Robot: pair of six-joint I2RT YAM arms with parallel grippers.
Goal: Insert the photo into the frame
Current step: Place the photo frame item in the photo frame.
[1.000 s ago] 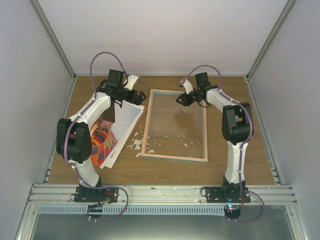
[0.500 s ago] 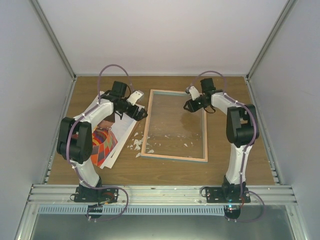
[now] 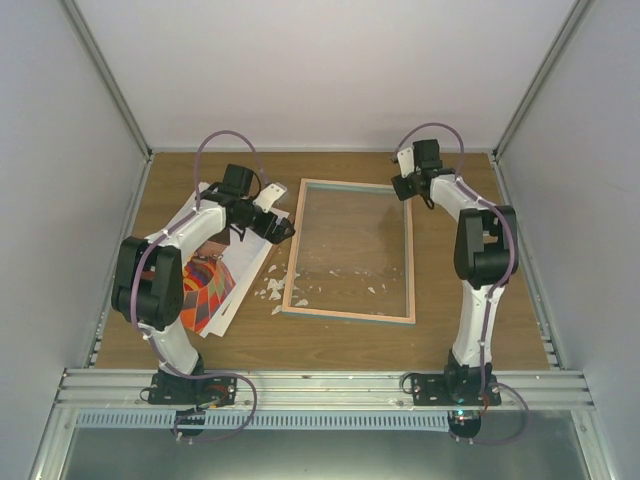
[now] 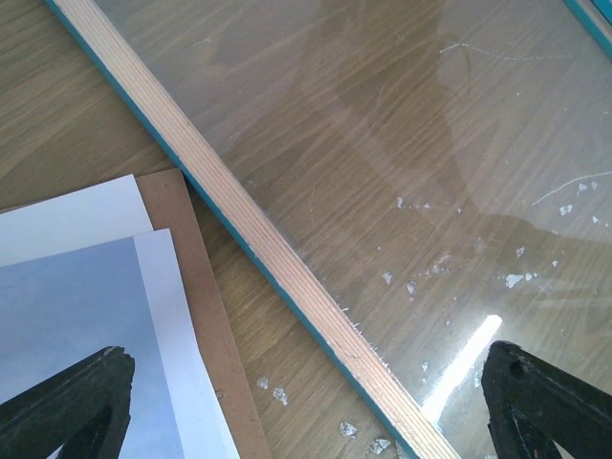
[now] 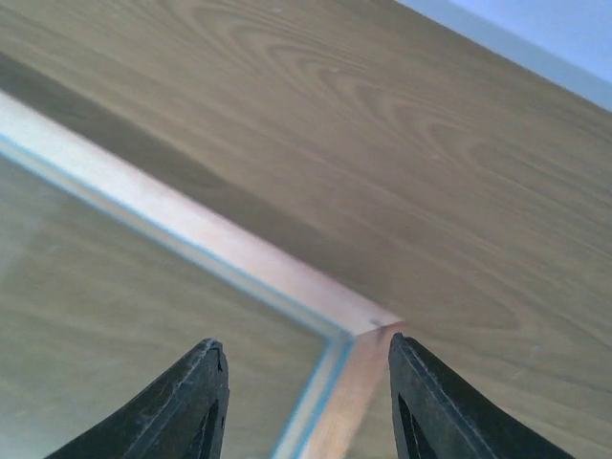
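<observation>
The frame point(image 3: 293, 250) lies flat on the table, wood edge up, glass in it. The photo point(image 3: 205, 290), an orange-red balloon print, lies left of it, partly under my left arm. My left gripper point(image 3: 280, 228) is open and empty, low over the frame's left rail point(image 4: 287, 258). One finger point(image 4: 67, 402) is over the photo's pale sky point(image 4: 67, 316) and the other over the glass. My right gripper point(image 3: 402, 185) is open and empty above the frame's far right corner point(image 5: 354, 330), which sits between its fingers point(image 5: 196, 402).
A white mat sheet point(image 4: 76, 215) and a brown backing board point(image 4: 182, 249) lie under the photo, beside the frame. White flakes point(image 3: 272, 290) are scattered at the frame's near left corner and on the glass. Grey walls close in both sides.
My left gripper has moved lower and a little nearer along the frame's left rail. My right gripper has moved back and right, from over the glass to the far right corner.
</observation>
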